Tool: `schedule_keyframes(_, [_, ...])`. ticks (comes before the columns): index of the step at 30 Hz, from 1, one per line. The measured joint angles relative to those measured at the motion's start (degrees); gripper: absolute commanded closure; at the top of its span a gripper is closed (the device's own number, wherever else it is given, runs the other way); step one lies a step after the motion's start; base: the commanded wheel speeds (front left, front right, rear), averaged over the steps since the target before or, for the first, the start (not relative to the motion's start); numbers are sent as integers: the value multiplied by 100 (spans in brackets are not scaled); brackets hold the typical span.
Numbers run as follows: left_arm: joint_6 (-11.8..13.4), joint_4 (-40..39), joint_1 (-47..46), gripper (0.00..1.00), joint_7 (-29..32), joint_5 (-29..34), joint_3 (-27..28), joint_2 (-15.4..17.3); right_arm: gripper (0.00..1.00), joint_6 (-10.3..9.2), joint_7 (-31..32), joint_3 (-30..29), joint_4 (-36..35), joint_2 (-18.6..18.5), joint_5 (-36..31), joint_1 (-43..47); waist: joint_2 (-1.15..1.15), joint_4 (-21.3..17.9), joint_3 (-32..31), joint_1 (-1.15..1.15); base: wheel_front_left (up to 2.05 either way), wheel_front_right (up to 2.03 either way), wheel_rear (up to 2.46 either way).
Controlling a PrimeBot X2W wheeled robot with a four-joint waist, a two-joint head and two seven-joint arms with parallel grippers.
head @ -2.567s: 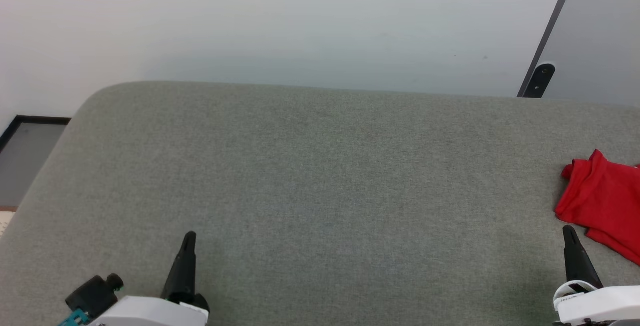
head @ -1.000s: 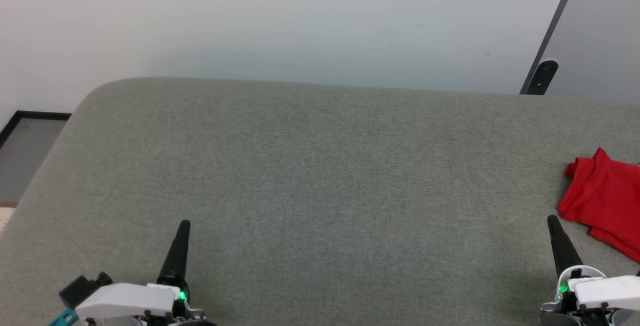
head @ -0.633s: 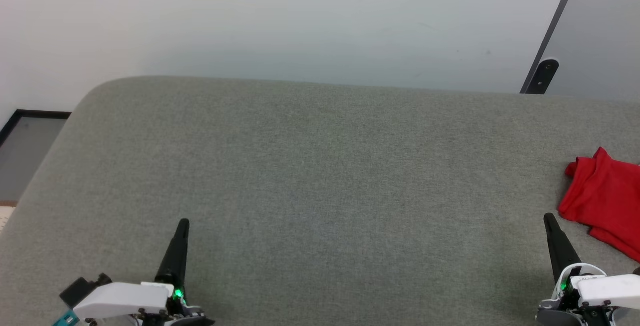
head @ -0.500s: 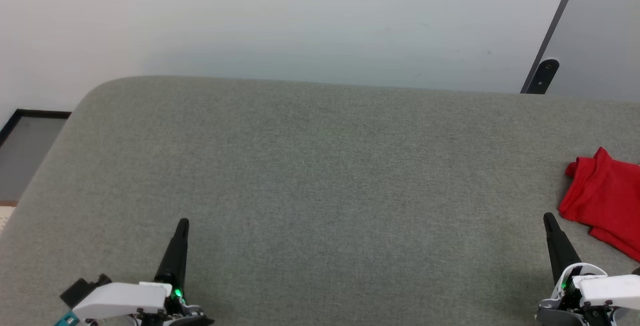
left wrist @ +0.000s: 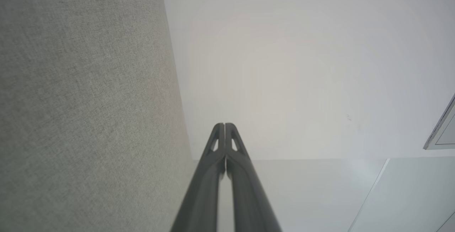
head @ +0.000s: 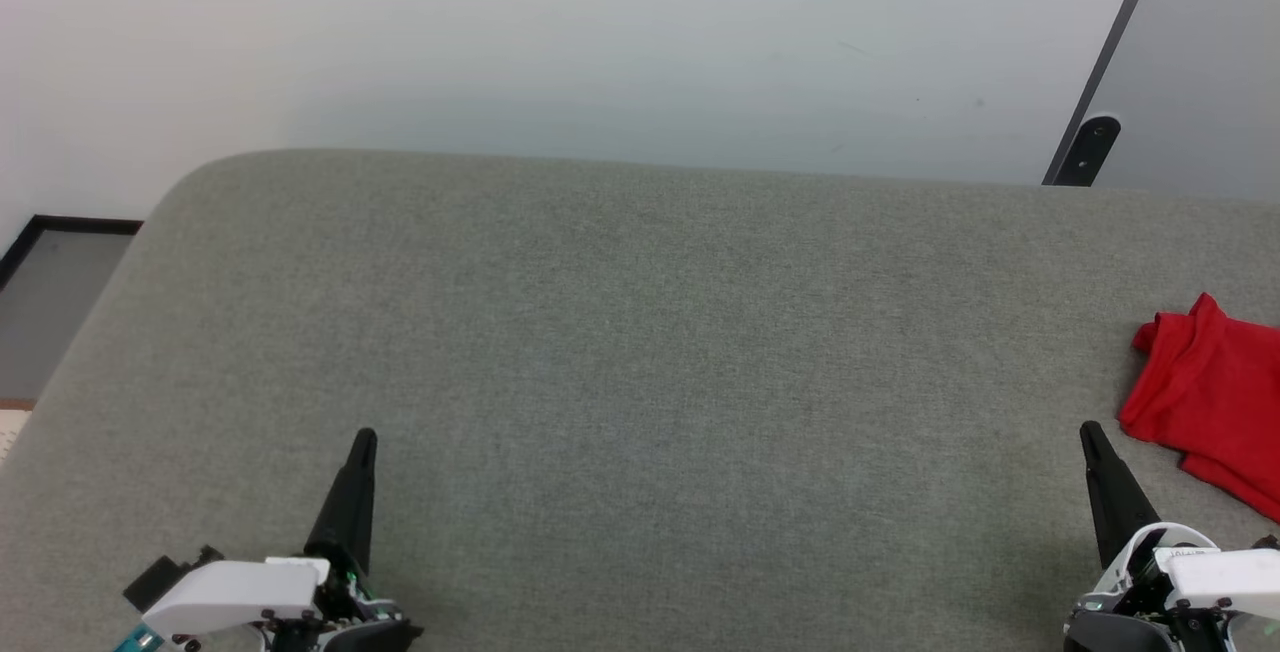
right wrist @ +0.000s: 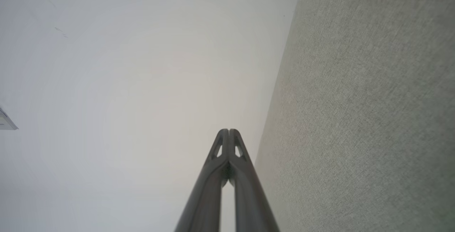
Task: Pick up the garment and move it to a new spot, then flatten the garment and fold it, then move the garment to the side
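while both grippers sit closed, garment [head: 1215, 397] just beyond right gripper [head: 1088, 430]

No words, numbers or brand marks can be read anywhere. The red garment [head: 1210, 402] at the right edge shows only plain cloth on its visible side. A tiny dark marking on the white body behind the right gripper [head: 1089, 430] is too small to make out

Head view looking down, wrist views skimming grey surface [head: 640, 332]
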Motion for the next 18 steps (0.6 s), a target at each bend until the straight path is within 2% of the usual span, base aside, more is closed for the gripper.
schedule_keyframes(18, [0,14,-18,100,59,-116,54,-26,100,0,24,2,5,9,148,-52,0,2,4,0,0,0,0])
